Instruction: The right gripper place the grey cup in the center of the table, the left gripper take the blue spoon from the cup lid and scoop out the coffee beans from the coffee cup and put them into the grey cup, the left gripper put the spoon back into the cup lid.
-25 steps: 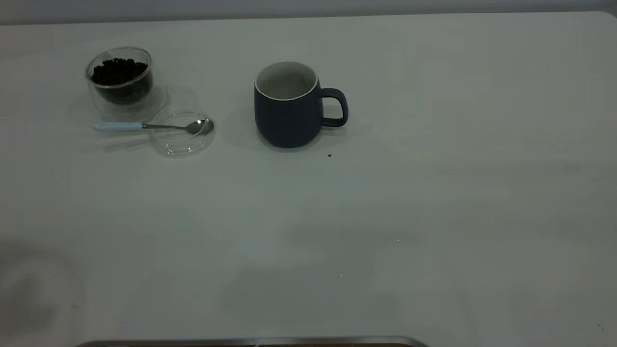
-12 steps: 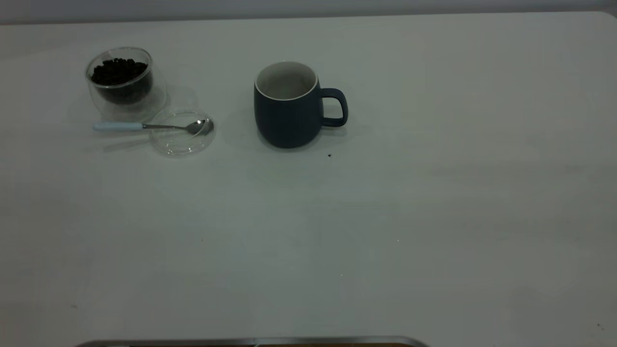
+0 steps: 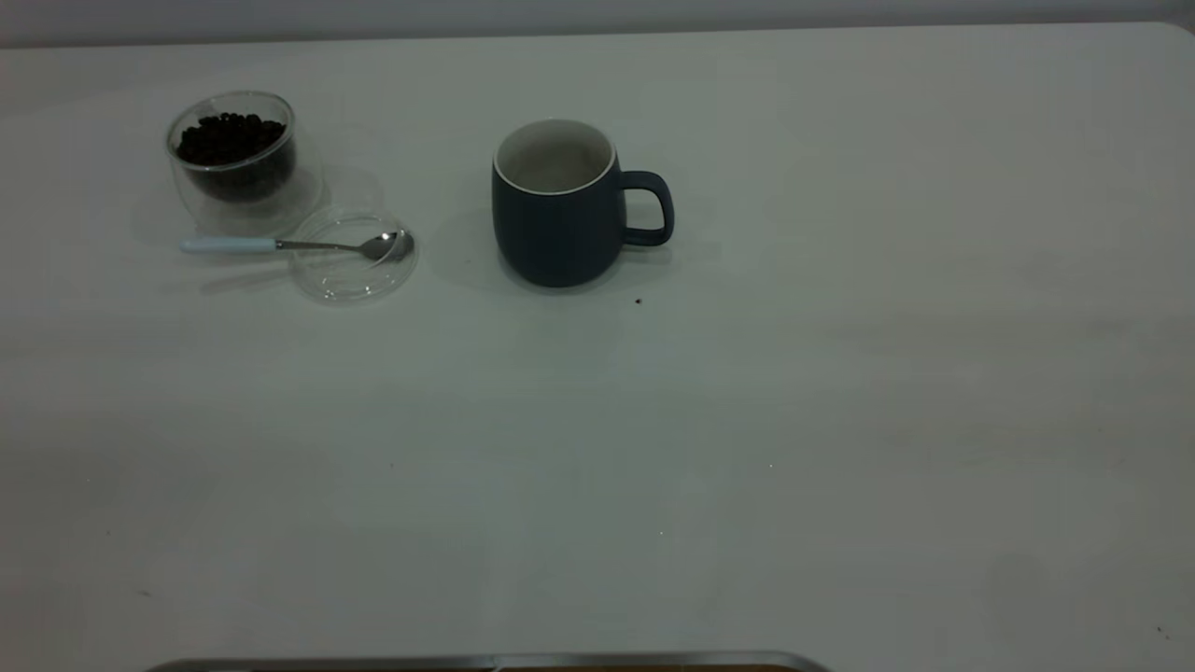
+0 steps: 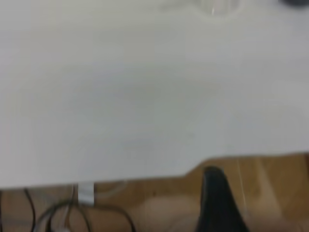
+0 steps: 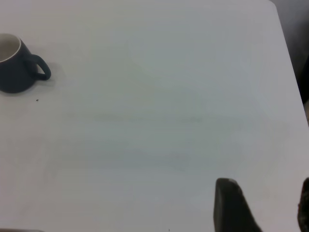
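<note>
Right gripper (image 5: 263,205) jaws parted, empty, seen only in its wrist view; left gripper (image 4: 217,200) jaws: cannot tell. On desk (image 3: 747,420), grey cup (image 3: 558,207) upright; further left blue spoon (image 3: 289,245) on cup lid (image 3: 353,271), coffee cup (image 3: 233,159) behind.

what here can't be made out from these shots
- Left gripper: left wrist view shows a single dark finger, cut off by the picture's edge; open or shut is unclear. It is absent from the exterior view.
- Right gripper: two fingers cut by the edge, standing apart.
- Grey cup: its bottom is hidden by its own wall, so beans inside cannot be told.
- Cup lid: a blur in the left wrist view.
</note>
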Action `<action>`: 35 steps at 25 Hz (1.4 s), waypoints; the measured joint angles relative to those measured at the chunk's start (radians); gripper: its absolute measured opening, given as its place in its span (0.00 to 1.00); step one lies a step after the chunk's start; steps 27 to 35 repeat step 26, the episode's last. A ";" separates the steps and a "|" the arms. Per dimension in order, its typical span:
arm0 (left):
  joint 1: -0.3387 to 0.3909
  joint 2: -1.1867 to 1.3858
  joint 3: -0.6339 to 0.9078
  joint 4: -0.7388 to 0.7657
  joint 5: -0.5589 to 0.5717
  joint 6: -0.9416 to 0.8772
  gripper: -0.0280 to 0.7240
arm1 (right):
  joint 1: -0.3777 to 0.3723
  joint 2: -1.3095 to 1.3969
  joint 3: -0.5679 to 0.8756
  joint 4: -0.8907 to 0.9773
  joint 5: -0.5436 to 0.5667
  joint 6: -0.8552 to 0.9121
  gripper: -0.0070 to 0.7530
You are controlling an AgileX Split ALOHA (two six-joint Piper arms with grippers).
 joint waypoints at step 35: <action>0.052 -0.140 0.000 -0.027 0.016 -0.001 0.72 | 0.000 0.000 0.000 0.000 0.000 0.000 0.50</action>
